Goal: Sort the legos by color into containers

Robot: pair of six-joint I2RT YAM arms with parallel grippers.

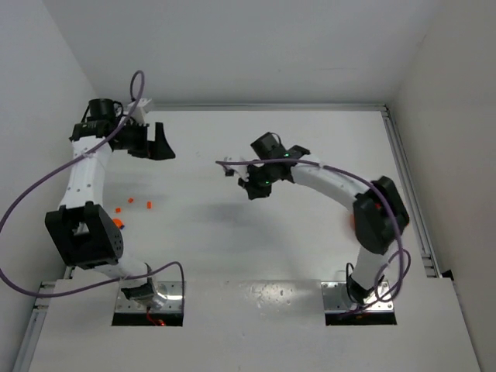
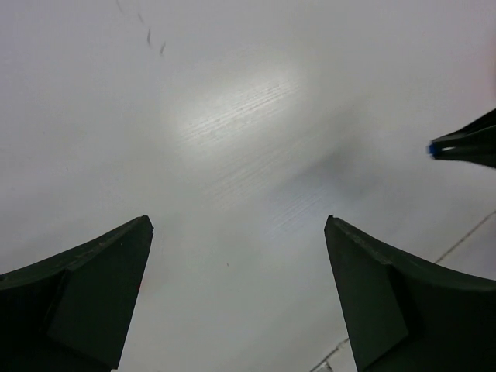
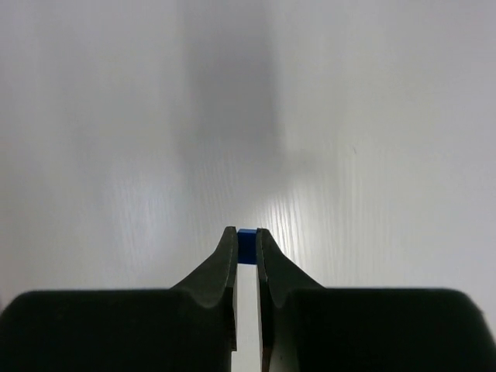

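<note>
Several little orange legos [image 1: 130, 202] sit loose on the tabletop [image 1: 232, 256], right by your left arm [image 1: 85, 232]. Further out, over the middle of the tabletop, your right gripper [image 3: 246, 236] is pinched tight on a tiny blue lego [image 3: 246, 248], right at the fingertips. Farthest back on the left, your left gripper [image 2: 239, 225] is spread wide with nothing between its jaws.

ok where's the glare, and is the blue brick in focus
left wrist view: bright glare patch on the white table ahead of the open left pincer; right wrist view: fainter sheen, soft shadow, small blue plastic brick in the right pincer is sharp
</note>
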